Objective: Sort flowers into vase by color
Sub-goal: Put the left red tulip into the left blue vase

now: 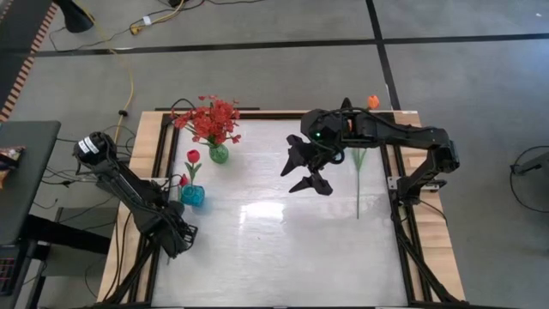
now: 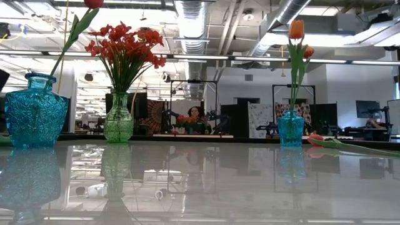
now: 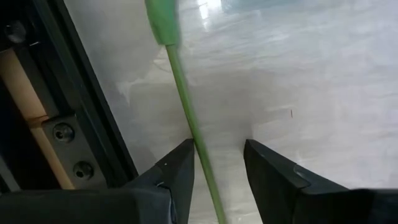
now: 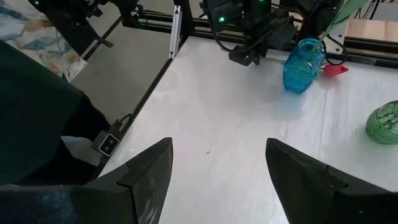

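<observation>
A blue vase (image 1: 193,196) near the table's left edge holds one red-pink tulip (image 1: 193,156). Behind it a green vase (image 1: 219,154) holds red sprays (image 1: 210,120). A second blue vase (image 2: 290,130) at the far right holds orange tulips (image 2: 296,29). One red-pink tulip (image 2: 317,139) lies flat on the table's right part, and its stem (image 1: 358,184) shows from above. Another flower lies along the left edge, its red bud (image 4: 336,70) beside the blue vase (image 4: 305,65). My left gripper (image 3: 219,155) is open, low over that flower's stem (image 3: 180,93). My right gripper (image 1: 309,172) hangs open above the table's middle. My left gripper has its fingers on either side of the lying flower's green stem (image 3: 198,146), coming at it along its length. The stem runs close along the inner side of one finger (image 3: 177,168). I cannot tell whether they touch.
A black frame rail (image 3: 93,124) runs close beside the stem at the table's left edge. The glossy tabletop (image 1: 274,249) lies bare in its near half. The right arm (image 1: 386,133) reaches over the far right vase. A person (image 2: 195,119) sits in the room beyond.
</observation>
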Robot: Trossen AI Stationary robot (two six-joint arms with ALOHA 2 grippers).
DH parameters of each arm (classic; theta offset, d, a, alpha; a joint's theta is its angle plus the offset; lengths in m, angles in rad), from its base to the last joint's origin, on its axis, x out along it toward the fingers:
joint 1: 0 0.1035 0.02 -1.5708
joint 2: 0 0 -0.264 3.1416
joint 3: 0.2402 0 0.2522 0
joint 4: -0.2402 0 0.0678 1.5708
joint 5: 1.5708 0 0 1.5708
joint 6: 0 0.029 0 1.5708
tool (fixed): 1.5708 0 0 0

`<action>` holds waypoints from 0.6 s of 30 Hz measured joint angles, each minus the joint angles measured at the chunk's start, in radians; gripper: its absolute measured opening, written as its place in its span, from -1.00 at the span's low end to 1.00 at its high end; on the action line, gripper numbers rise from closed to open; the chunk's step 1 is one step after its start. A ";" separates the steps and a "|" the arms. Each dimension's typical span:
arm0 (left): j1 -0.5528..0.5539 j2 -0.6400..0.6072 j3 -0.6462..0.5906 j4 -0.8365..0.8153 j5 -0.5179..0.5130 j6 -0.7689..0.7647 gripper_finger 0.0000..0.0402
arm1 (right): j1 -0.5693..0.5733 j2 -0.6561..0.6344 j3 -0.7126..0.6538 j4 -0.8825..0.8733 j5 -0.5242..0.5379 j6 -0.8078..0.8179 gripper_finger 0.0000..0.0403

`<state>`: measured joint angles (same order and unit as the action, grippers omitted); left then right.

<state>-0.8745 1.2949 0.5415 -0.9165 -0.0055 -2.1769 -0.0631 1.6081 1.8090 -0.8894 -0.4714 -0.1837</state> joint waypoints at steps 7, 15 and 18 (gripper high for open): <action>0.001 0.001 -0.002 0.014 0.016 0.043 -0.46 | 0.000 0.000 0.000 0.000 0.001 -0.001 0.41; 0.000 -0.023 -0.007 0.014 0.020 0.021 -0.97 | -0.008 0.000 0.000 0.000 0.001 -0.008 0.41; 0.000 -0.043 -0.008 0.010 0.021 0.006 -0.99 | -0.012 0.000 0.000 0.000 0.001 -0.008 0.41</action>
<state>-0.8742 1.2523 0.5335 -0.9065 0.0154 -2.1710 -0.0751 1.6085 1.8090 -0.8893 -0.4704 -0.1921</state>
